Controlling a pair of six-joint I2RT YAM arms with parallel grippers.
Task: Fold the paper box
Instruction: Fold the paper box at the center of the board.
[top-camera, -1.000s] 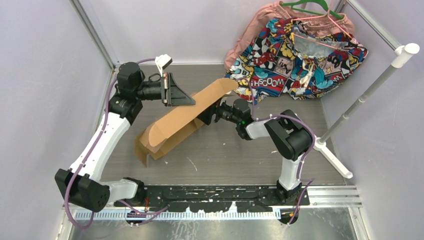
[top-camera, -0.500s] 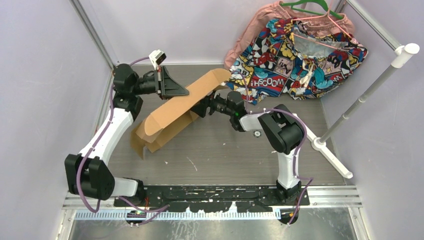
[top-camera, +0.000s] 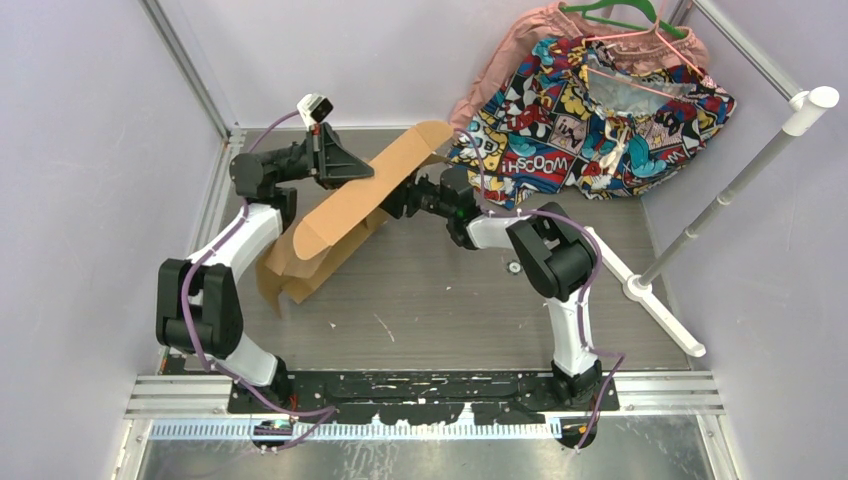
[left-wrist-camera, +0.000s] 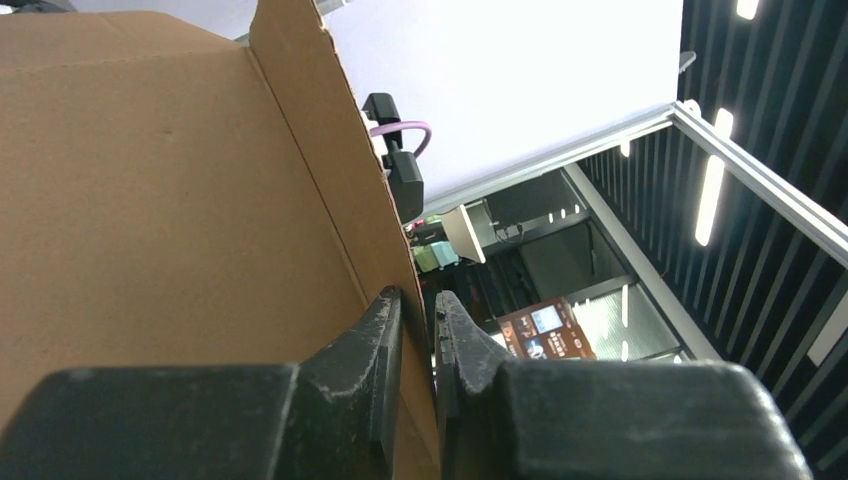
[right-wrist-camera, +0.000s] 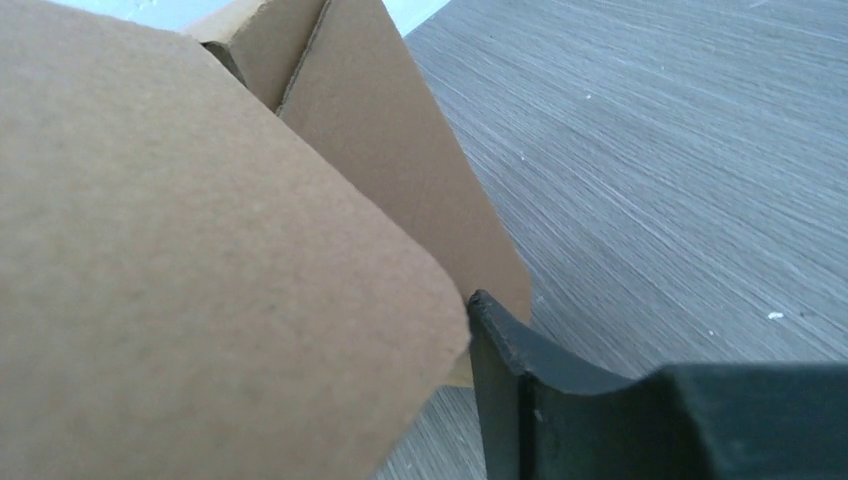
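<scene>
Paper box (top-camera: 345, 215), brown corrugated, tilted, edge pinched by near-closed left gripper (left-wrist-camera: 417, 300), right gripper (top-camera: 395, 203) opening undetermined, grey wood-grain table (top-camera: 450, 300) beneath, lilac walls (top-camera: 90, 150) behind.

1. The only thing I can actually read is the big comic lettering on the comic-print cloth (top-camera: 590, 120), bunched at the back right of the tabletop (top-camera: 450, 300), beyond my right claw (top-camera: 397, 203). From the overhead cam it lies upside down, roughly "HSOOM", so "WOOSH" flipped.
2. The smaller lettering elsewhere on that cloth is too tiny to make out.
3. Left wrist cam, past the edge of the paper box (left-wrist-camera: 150, 200): a brown poster (left-wrist-camera: 545, 330) in the background, print too small to read.
</scene>
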